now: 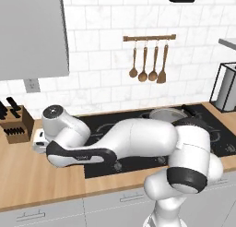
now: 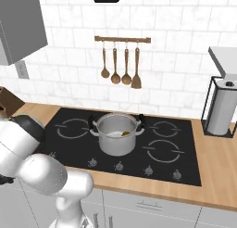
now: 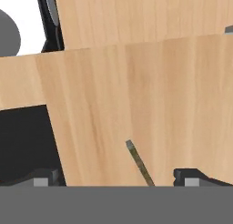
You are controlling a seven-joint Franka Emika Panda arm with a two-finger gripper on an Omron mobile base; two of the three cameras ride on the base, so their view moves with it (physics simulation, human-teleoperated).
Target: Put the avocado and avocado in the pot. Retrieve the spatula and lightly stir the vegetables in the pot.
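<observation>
gripper (image 3: 116, 180) spread wide, empty, low over wooden counter (image 3: 150, 91), straddling spatula (image 3: 139, 163) handle; best lowered squarely, closed gently on thin handle before carrying to pot (image 2: 117, 134).

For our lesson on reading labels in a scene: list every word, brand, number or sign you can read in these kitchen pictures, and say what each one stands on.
None: no readable text in any view.
Pot: plain steel, no brand.
Hob: ring markings and knobs, no numbers legible.
Paper towel holder: blank roll.
Knife block: unmarked.
Wall outlet: no lettering visible.
</observation>
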